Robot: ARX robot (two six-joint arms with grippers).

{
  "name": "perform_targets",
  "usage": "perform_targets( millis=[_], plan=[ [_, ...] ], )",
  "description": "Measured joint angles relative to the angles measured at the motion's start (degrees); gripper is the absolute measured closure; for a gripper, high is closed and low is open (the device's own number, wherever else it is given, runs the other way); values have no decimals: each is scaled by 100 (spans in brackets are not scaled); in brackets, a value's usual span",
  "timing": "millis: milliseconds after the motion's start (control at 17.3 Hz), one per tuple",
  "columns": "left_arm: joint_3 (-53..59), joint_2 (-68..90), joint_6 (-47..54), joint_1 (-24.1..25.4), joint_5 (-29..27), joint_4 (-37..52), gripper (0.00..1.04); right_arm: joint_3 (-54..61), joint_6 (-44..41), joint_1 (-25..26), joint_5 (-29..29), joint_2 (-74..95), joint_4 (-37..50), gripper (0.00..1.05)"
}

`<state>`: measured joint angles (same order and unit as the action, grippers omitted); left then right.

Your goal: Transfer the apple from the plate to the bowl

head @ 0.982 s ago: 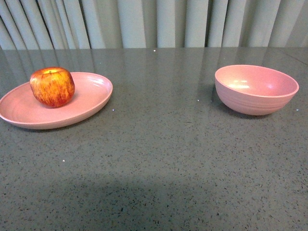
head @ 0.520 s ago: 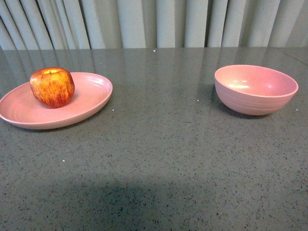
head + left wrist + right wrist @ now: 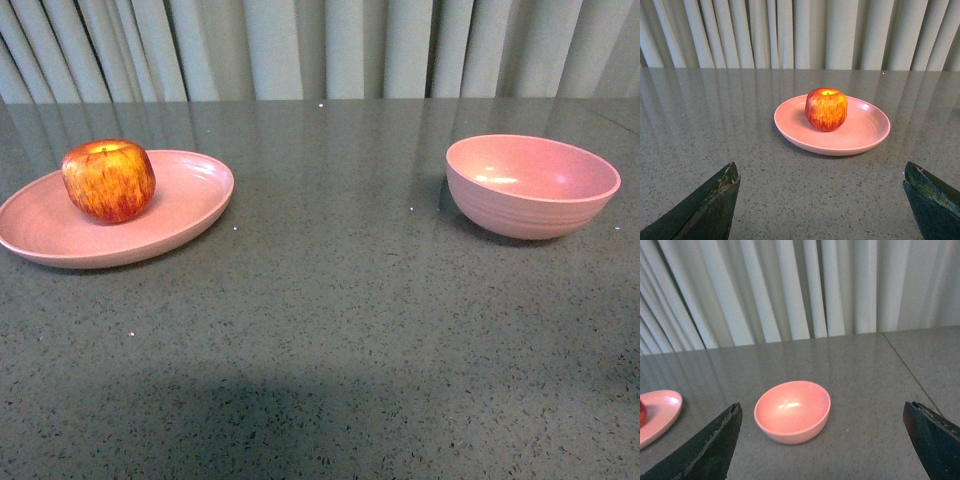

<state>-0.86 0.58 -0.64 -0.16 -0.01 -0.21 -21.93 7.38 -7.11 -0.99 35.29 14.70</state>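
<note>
The red and yellow apple [image 3: 109, 179] sits on the shallow pink plate [image 3: 190, 200] at the left of the grey table; the left wrist view shows the apple [image 3: 826, 109] on the plate [image 3: 865, 131] too. The deep pink bowl [image 3: 531, 186] stands empty at the right, also in the right wrist view [image 3: 792, 411]. Neither arm shows in the front view. My left gripper [image 3: 821, 172] is open and empty, short of the plate. My right gripper [image 3: 822, 412] is open and empty, with the bowl ahead between its jaws.
Pale pleated curtains hang behind the table's far edge. A seam in the tabletop [image 3: 910, 372] runs to the right of the bowl. The plate's edge [image 3: 662, 412] and a sliver of the apple show at the border of the right wrist view.
</note>
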Motion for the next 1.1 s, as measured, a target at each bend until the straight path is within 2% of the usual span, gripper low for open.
perform_targets(
  millis=[347, 635, 866, 1097],
  plan=[
    [0, 0, 2, 0, 0, 0, 7, -697, -157, 0, -50, 960, 216, 7],
    [0, 0, 2, 0, 0, 0, 7, -1711, -256, -2, -101, 2267, 92, 7],
    [0, 0, 2, 0, 0, 0, 7, -3390, -282, -2, -391, 4682, -706, 7],
    [0, 0, 2, 0, 0, 0, 7, -4616, -214, 2, -509, 6242, -1561, 7]
  ],
)
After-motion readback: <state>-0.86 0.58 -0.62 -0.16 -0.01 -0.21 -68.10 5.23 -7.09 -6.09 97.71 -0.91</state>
